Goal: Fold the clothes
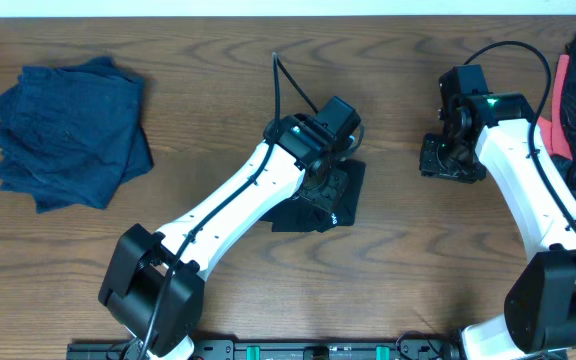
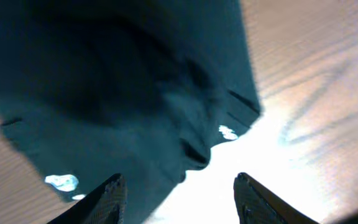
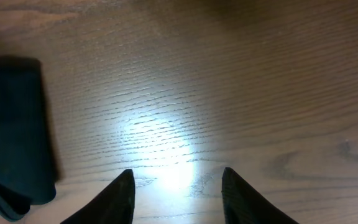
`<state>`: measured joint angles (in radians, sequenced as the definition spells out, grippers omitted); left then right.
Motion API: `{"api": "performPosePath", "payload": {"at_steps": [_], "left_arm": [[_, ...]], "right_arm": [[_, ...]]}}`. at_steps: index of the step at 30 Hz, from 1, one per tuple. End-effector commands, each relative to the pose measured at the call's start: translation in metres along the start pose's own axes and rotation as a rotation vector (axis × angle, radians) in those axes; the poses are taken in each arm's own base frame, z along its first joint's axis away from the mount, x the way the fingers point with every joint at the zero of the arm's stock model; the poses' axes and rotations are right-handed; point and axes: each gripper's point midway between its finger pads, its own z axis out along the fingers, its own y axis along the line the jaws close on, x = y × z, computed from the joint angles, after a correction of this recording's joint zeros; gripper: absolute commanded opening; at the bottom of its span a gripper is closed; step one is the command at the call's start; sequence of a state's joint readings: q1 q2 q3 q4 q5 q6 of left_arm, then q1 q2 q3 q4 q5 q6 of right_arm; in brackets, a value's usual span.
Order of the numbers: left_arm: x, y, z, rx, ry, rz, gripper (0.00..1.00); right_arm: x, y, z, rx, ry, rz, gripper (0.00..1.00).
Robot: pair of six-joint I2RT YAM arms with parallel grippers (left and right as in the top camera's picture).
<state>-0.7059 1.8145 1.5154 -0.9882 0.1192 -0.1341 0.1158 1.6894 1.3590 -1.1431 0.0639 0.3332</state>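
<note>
A folded black garment lies at the table's centre, partly under my left gripper. In the left wrist view the dark fabric fills the upper left, with small white marks on it. My left gripper is open well above its edge, and nothing sits between the fingers. My right gripper hovers to the right of the garment. It stands open over bare wood, and the dark cloth shows at the left of its view. More clothes, black with a coral-red piece, are heaped at the right edge.
A stack of folded dark blue clothes sits at the far left. Bare wooden table lies between that stack and the centre. A black cable loops up behind my left wrist.
</note>
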Motion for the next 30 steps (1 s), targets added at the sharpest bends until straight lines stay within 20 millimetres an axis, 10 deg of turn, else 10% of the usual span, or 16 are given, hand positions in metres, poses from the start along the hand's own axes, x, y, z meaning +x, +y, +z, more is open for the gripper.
{"api": "performPosePath", "payload": {"at_steps": [1,11,19,30], "left_arm": [[-0.010,0.038,-0.031,-0.120,-0.100,-0.046,0.57],[-0.009,0.156,-0.118,-0.165,-0.342,-0.484,0.66],[-0.007,0.159,-0.076,0.072,-0.224,-0.514,0.66],[-0.019,0.130,-0.006,0.306,-0.082,-0.326,0.67]], "right_arm": [[-0.002,-0.005,-0.002,0.006,-0.007,0.019,0.46],[-0.012,0.093,-0.018,-0.392,-0.097,-0.263,0.49],[-0.010,0.156,-0.016,-0.393,-0.200,-0.408,0.47],[0.001,0.130,0.060,-0.161,-0.028,-0.289,0.34]]}}
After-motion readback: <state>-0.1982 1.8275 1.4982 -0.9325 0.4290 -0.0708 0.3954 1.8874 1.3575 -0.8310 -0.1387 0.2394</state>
